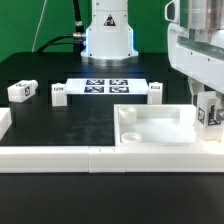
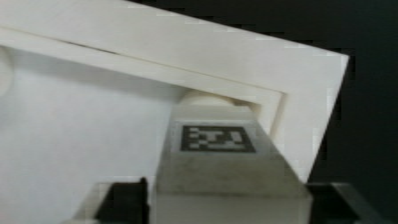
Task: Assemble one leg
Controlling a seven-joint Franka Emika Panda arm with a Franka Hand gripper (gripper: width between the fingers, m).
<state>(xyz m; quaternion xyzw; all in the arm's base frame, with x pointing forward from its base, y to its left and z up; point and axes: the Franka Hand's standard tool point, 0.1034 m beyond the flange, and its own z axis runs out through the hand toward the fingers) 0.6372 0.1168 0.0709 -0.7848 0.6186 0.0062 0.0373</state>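
My gripper [image 1: 207, 98] is shut on the leg [image 1: 211, 113], a stubby white post with a black-and-white tag. It holds the leg upright over the near corner of the large white tray [image 1: 150, 127], at the exterior view's right. In the wrist view the leg [image 2: 222, 150] fills the space between my dark fingers [image 2: 125, 202], my gripper [image 2: 222, 208] closed on its sides. Its far end sits at the tray's raised corner rim [image 2: 267, 95]. I cannot tell whether it touches the tray [image 2: 89, 130].
Three loose legs [image 1: 22, 91] [image 1: 57, 95] [image 1: 155, 90] lie at the back beside the marker board [image 1: 105, 86]. The robot base [image 1: 107, 35] stands behind it. A white border wall [image 1: 60, 157] runs along the front and the exterior view's left.
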